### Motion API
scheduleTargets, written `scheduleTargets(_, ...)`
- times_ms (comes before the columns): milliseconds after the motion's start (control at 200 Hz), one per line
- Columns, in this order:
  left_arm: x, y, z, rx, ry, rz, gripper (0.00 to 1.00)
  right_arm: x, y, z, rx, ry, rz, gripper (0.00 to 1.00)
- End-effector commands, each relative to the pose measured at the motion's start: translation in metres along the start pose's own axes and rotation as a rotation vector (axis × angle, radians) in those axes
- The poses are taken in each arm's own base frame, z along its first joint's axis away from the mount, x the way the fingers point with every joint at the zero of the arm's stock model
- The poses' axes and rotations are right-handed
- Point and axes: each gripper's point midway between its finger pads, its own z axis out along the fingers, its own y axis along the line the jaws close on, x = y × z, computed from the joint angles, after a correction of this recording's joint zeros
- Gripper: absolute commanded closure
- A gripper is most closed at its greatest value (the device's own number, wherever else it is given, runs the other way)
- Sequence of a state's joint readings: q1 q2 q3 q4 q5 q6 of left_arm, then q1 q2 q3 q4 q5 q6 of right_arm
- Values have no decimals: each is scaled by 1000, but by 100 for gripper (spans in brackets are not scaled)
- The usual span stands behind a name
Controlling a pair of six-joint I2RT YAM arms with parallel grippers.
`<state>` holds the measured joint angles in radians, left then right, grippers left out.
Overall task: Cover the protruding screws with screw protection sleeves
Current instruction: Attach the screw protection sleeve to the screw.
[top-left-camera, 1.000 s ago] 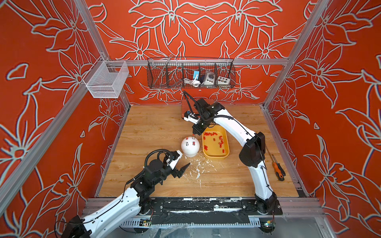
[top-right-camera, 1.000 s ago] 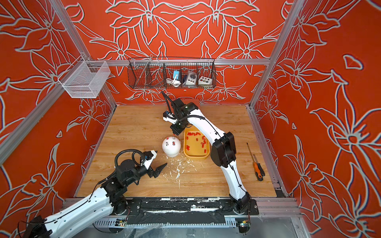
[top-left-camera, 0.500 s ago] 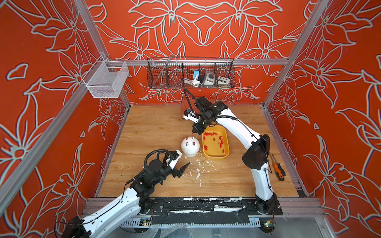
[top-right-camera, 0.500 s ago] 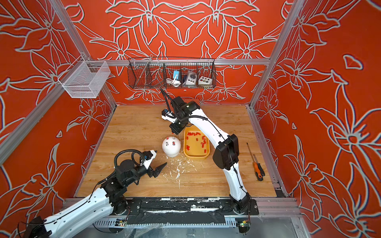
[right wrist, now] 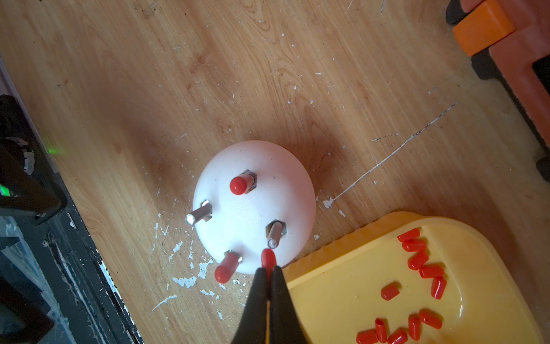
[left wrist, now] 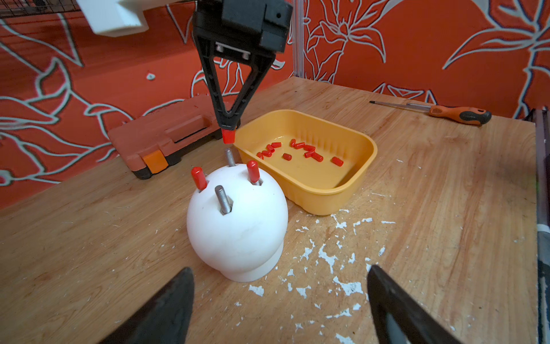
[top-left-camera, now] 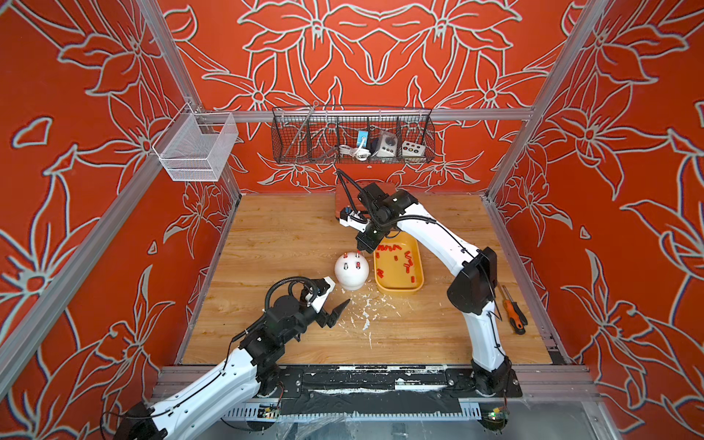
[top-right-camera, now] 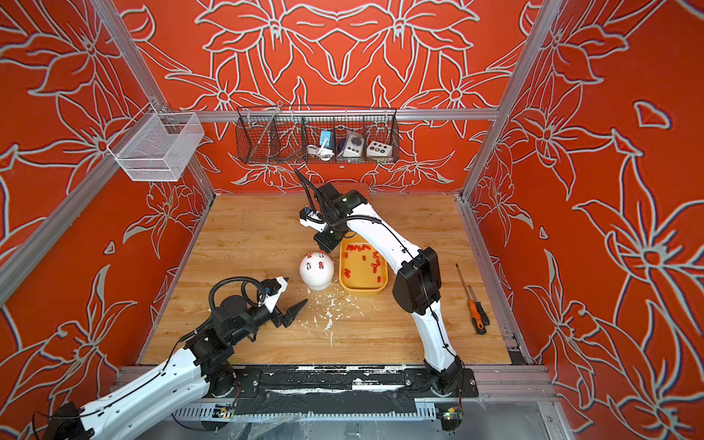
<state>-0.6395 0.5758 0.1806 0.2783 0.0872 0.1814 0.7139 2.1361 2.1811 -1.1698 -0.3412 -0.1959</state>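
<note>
The white dome (top-left-camera: 351,270) stands left of the yellow tray (top-left-camera: 419,284). Two of its protruding screws wear red sleeves (left wrist: 198,178) (left wrist: 253,172). Two more stand bare (left wrist: 222,199) (left wrist: 229,158). My right gripper (right wrist: 268,269) is shut on a red screw protection sleeve (right wrist: 268,259). It holds the sleeve point-down just above the bare screw (right wrist: 275,235) nearest the tray, without touching it. Several loose sleeves (right wrist: 422,262) lie in the tray. My left gripper (left wrist: 279,269) hovers open and empty at the dome's near side.
An orange tool case (left wrist: 166,134) lies behind the dome by the back wall. A screwdriver (top-left-camera: 512,312) rests near the right edge of the table. White chips (top-left-camera: 365,316) litter the wood in front of the dome. Wire baskets (top-left-camera: 352,139) hang on the back wall.
The right arm has shifted slightly, its elbow swinging right, while the held sleeve stays over the dome's far screw. The left arm has not moved.
</note>
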Motion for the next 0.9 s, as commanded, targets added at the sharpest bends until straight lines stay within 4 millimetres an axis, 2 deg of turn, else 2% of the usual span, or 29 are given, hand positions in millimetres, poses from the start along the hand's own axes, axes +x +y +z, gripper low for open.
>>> scheduleTargets(0,-3,3,-2,-17,-16,6,12,4,-1,8,10,26,2,100)
scheduleTargets(556,-3,5,-3,-27,-17,5,12,4,4,24,-27,45,10,100)
scheduleTargets(896,-3,5,-3,-28,-18,5,12,-3,1,21,4,23,20,100)
